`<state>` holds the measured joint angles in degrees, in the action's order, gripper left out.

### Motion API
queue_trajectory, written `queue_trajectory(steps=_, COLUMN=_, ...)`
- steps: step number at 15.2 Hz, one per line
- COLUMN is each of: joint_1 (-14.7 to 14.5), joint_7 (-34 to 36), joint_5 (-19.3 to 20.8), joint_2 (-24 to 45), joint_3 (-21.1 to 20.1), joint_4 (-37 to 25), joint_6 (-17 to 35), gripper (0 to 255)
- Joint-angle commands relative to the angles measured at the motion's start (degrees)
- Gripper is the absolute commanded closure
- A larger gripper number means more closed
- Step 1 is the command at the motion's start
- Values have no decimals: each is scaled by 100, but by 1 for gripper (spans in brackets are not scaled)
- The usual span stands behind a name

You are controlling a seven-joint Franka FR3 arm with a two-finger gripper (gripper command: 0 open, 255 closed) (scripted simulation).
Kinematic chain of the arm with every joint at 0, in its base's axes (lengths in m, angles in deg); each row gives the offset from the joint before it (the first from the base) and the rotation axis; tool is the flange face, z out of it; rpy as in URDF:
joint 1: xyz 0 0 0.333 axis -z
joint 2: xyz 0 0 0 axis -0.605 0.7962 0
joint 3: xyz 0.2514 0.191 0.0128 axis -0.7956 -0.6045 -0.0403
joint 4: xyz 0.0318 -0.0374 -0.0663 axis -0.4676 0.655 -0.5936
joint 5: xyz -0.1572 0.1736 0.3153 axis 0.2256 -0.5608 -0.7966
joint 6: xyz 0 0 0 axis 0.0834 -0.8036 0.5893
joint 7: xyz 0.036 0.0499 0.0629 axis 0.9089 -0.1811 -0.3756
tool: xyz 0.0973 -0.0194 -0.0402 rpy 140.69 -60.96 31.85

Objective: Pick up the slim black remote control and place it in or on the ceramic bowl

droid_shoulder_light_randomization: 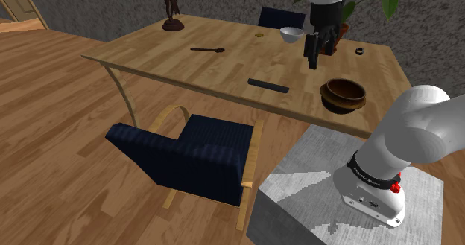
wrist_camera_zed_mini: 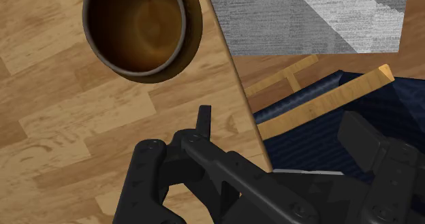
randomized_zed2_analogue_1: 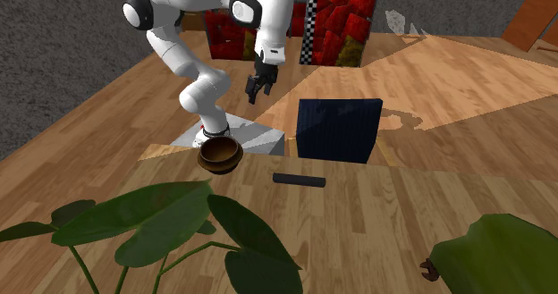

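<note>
End effector (droid_shoulder_light_randomization: 316,56) spread wide over table (droid_shoulder_light_randomization: 171,61), remote (droid_shoulder_light_randomization: 268,86) not gripped

From my station I see the two black fingers (wrist_camera_zed_mini: 160,178) standing well apart with nothing between them. The end effector hangs above the wooden table, pointing down, clear of the surface.

The slim black remote lies flat on the tabletop, lower than the end effector and off to one side of it, toward the table edge nearest the stand (droid_shoulder_light_randomization: 350,206). Neither finger touches it. The brown bowl (droid_shoulder_light_randomization: 343,94) sits upright near that same edge, beside the remote but apart from it, and also below the end effector.

In the wrist view the bowl's dark, round inside lies ahead of the fingertips. A slim dark tip pokes out just beyond one finger; I cannot tell for certain that it is the remote.

On the side of the end effector away from the stand sits a small white bowl (droid_shoulder_light_randomization: 291,33). A small black ring (droid_shoulder_light_randomization: 359,52) lies on the table near the end effector. A dark spoon-shaped thing (droid_shoulder_light_randomization: 207,50) and a dark figurine (droid_shoulder_light_randomization: 172,9) are well apart from it, toward the table's other end.

A navy armchair (droid_shoulder_light_randomization: 201,158) with pale wooden arms stands on the wooden floor by the table's near edge. The wrist view shows it past that edge, next to the grey stand. In the second exterior view, large green leaves (randomized_zed2_analogue_1: 170,216) hang in the foreground, and the white arm (randomized_zed2_analogue_1: 179,51) bends down from above the stand.
</note>
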<state>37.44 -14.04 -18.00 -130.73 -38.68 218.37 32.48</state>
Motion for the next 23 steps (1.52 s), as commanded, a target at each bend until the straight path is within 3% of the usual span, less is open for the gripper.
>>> queue_trajectory(steps=1, joint_1=0, joint_7=0, joint_5=0, joint_2=0, joint_3=0, joint_4=0, joint_6=0, gripper=0)
queue_trajectory(steps=8, joint_1=36, joint_7=-1075, joint_5=255, joint_2=773, joint_3=801, joint_4=363, joint_6=1525, gripper=0)
queue_trajectory(steps=13, joint_1=-8, joint_7=-1888, joint_5=221, joint_2=1644, joint_3=1335, joint_4=317, joint_6=2583, gripper=0)
queue_trajectory(steps=18, joint_1=-135, joint_7=-2821, joint_5=-114, joint_2=2706, joint_3=1806, joint_4=19, joint_6=3513, gripper=0)
queue_trajectory(steps=23, joint_1=-269, joint_7=-3938, joint_5=-838, joint_2=3889, joint_3=2132, joint_4=-523, joint_6=4206, gripper=0)
